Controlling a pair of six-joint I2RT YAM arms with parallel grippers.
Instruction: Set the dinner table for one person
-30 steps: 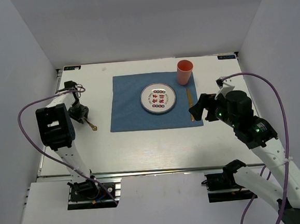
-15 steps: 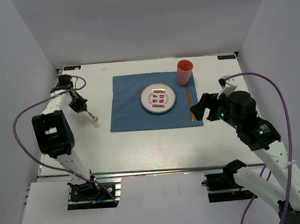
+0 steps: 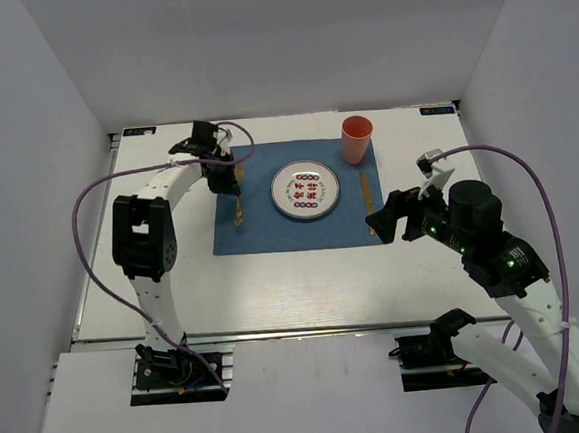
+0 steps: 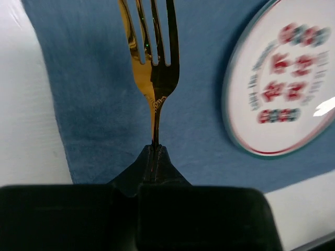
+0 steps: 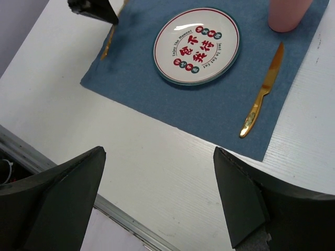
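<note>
The white dinner table [image 3: 274, 278] carries a blue cloth [image 3: 260, 229] with a patterned plate [image 3: 306, 190] in its middle. A pink cup [image 3: 356, 139] stands at the cloth's far right corner, and a gold knife [image 3: 367, 195] lies right of the plate. My left gripper [image 3: 225, 181] is shut on the handle of a gold fork [image 3: 237, 213], which hangs over the cloth's left part, left of the plate. In the left wrist view the fork [image 4: 154, 52] points away over the cloth [image 4: 94, 104]. My right gripper [image 3: 390, 214] is open and empty near the cloth's right edge.
A metal rail [image 3: 278, 330] runs along the table's near edge. White walls close in the left, far and right sides. The right wrist view shows the plate [image 5: 197, 45], knife [image 5: 264, 89], cup [image 5: 288, 13] and fork [image 5: 109, 44].
My left arm has swung from the table's left side to over the cloth's left part, carrying the fork. My right arm has barely moved.
</note>
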